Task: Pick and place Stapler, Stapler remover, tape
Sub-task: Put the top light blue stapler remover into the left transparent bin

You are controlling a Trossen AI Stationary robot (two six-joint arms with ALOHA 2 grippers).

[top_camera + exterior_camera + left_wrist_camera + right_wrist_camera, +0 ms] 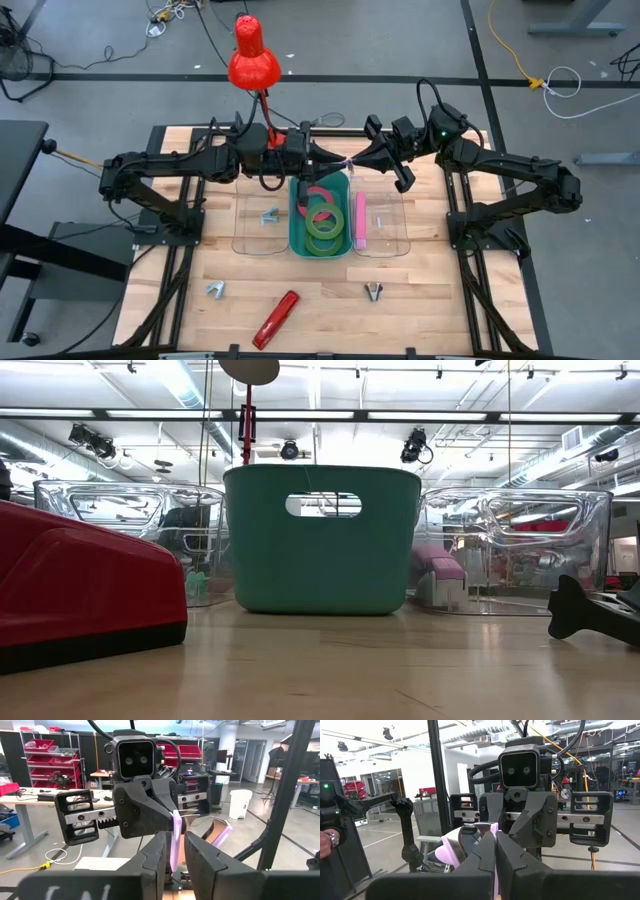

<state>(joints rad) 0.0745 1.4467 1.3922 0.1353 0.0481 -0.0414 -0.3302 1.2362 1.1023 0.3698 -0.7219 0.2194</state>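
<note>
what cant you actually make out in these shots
- Red stapler: low view, cut off by the left edge.
- Contents of the green bin: low view, hidden by its opaque wall.
- Lilac staple remover: both wrist views, partly covered by the left gripper and right gripper.
- Staple remover: high view, too small for detail.

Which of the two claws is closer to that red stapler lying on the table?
Left, slightly. Both grippers, left and right, meet high above the green bin; the stapler lies near the front edge, on the left gripper's side.
</note>
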